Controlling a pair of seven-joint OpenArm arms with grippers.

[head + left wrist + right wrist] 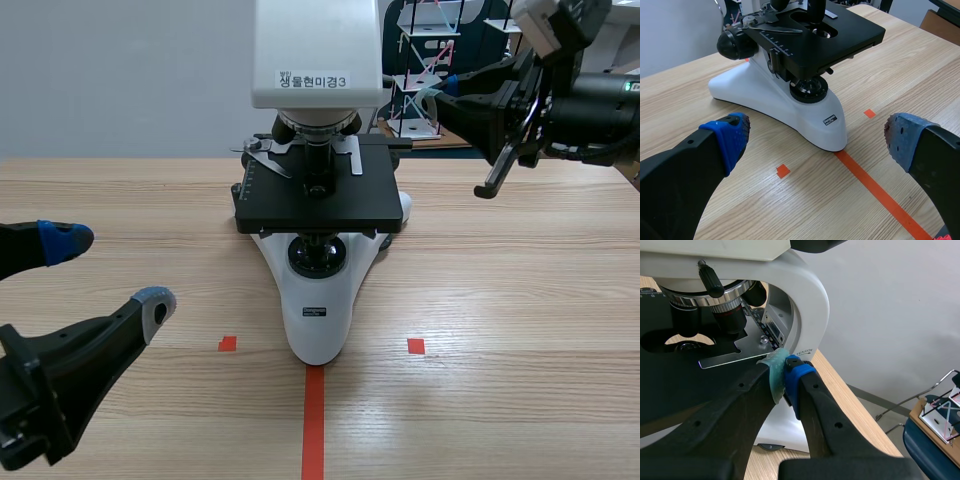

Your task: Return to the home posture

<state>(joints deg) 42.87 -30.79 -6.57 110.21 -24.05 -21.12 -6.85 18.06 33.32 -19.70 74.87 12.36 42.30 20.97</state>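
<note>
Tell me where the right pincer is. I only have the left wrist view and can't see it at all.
Observer: The right pincer is raised on the microscope's right side, a little above its stage. The scene view shows a gap between them.
Operator: Open or shut?
Observer: Shut. In the right wrist view its pads meet with nothing between them.
Operator: Is there anything above the stage that my view cuts off?
Observer: Yes, the microscope's white head overhangs the stage, with a label on its front.
</note>
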